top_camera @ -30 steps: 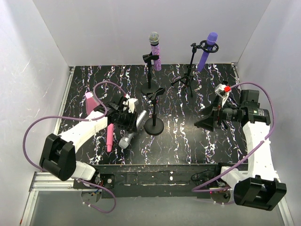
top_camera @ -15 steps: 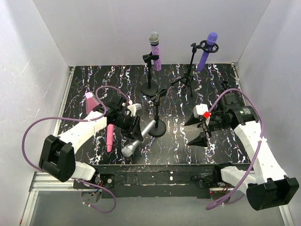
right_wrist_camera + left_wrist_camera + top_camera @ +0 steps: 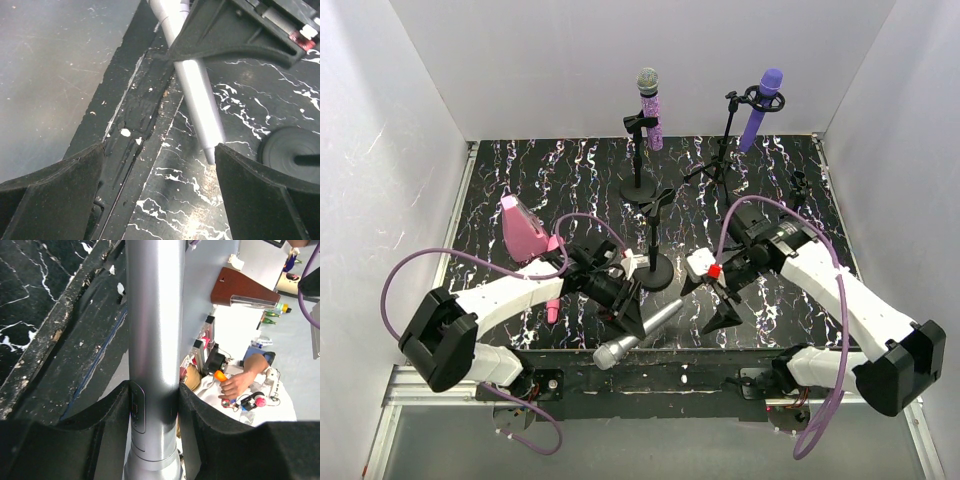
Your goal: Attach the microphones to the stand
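My left gripper point(image 3: 632, 316) point(image 3: 155, 405) is shut on the silver-grey microphone point(image 3: 645, 328) point(image 3: 152, 335), held above the table's near edge with its head pointing off the front. My right gripper point(image 3: 710, 298) point(image 3: 160, 160) stands open just right of the microphone's tail point(image 3: 200, 110), whose tip lies beside one finger. The middle stand point(image 3: 651, 262) has an empty clip point(image 3: 654, 198). At the back, the glittery microphone point(image 3: 650, 108) and the purple microphone point(image 3: 760, 105) sit in their stands. The pink microphone point(image 3: 552, 305) lies on the table, half hidden by my left arm.
A pink wedge-shaped object point(image 3: 523, 230) sits at the left of the marbled table point(image 3: 520, 170). The middle stand's round base point(image 3: 290, 147) is close to my right gripper. White walls enclose three sides. A black rail point(image 3: 720, 370) runs along the near edge.
My left gripper carried the silver-grey microphone right and toward the near edge. My right arm swung left and forward, jaws open, up to the microphone's tail.
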{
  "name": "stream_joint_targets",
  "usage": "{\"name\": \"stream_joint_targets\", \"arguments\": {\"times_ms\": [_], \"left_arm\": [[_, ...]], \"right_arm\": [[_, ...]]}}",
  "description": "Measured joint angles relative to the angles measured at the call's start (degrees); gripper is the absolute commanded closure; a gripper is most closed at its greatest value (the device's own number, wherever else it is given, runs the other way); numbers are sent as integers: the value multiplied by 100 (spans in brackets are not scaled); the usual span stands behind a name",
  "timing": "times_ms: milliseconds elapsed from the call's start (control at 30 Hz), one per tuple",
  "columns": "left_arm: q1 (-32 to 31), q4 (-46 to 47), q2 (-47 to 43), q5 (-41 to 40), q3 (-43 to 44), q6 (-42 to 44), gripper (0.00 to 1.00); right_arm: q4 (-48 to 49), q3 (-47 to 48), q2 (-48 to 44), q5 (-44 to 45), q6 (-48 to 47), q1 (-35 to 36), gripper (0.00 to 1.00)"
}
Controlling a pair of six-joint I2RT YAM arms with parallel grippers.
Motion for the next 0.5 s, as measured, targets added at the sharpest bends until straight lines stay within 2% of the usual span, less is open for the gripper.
{"name": "stream_joint_targets", "arguments": {"times_ms": [200, 500], "left_arm": [[-216, 426, 11, 90, -166, -365, 98], [-365, 695, 11, 232, -210, -553, 98]], "right_arm": [[190, -11, 164, 74, 26, 468, 6], [826, -76, 439, 457, 590, 968, 7]]}}
